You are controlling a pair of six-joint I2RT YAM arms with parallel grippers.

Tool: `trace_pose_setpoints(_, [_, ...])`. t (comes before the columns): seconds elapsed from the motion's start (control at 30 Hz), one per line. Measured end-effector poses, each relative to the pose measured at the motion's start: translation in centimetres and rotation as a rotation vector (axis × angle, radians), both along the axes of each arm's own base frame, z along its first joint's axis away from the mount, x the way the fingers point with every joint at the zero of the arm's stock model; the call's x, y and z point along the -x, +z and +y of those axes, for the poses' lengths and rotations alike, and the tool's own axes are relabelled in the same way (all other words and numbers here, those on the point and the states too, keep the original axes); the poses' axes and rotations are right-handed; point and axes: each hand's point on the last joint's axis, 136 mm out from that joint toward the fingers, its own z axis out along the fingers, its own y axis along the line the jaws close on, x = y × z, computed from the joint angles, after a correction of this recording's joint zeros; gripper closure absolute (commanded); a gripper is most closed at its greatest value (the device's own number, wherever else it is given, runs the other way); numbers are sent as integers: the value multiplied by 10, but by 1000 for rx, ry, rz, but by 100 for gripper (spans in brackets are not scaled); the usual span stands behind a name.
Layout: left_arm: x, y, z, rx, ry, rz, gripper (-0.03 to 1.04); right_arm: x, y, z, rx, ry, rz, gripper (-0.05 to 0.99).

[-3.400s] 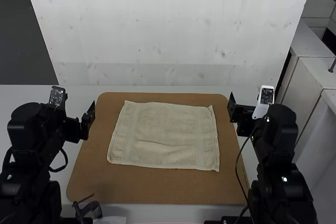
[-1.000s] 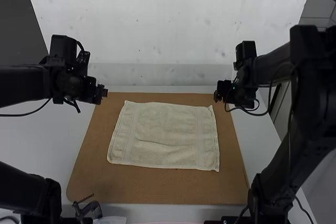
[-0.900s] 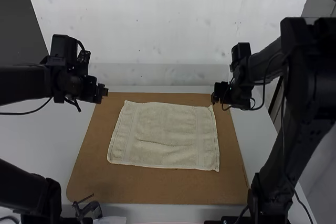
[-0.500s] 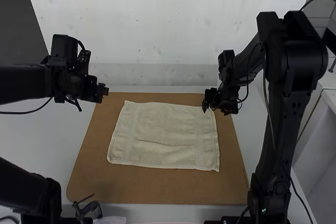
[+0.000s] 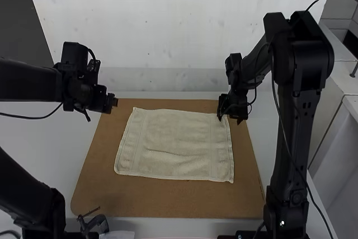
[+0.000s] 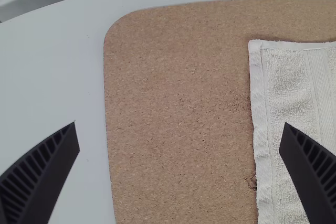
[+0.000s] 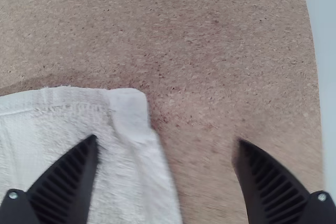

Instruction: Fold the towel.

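The board lies on the surface. On the board lies the towel, closer to its far edge than its near one, with board to its left and right, behind and before it. At the board's near left corner sits a device.

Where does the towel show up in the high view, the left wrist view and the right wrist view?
High view: the towel lies spread, mid-picture.
Left wrist view: its far left corner, beyond one fingertip of the left gripper.
Right wrist view: its far right corner, just ahead of the right gripper.
Shared landmark: the brown board beneath.
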Motion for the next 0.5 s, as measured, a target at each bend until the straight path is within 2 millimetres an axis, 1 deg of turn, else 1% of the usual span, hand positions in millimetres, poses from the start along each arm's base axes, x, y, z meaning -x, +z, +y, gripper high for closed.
trace_pose_setpoints(0.03, [-1,-2,0,0,0,3,3,-2,0,1,5,-1,-5,76])
trace_pose_setpoints(0.1, [-3,-3,-1,0,-2,3,3,-6,-2,11,0,13,-14,89])
trace_pose_setpoints(0.13, [-4,-4,-2,0,-4,4,3,-7,-1,16,-7,22,-17,91])
trace_pose_setpoints(0.23, [-8,-8,-4,1,-7,12,3,-7,-1,20,2,25,-17,91])
trace_pose_setpoints(0.37, [-14,-21,-9,0,-17,54,4,-6,-2,20,0,20,-15,91])
trace_pose_setpoints(0.5, [-27,-33,-26,-1,-49,89,4,-6,-2,20,-1,19,-14,91])
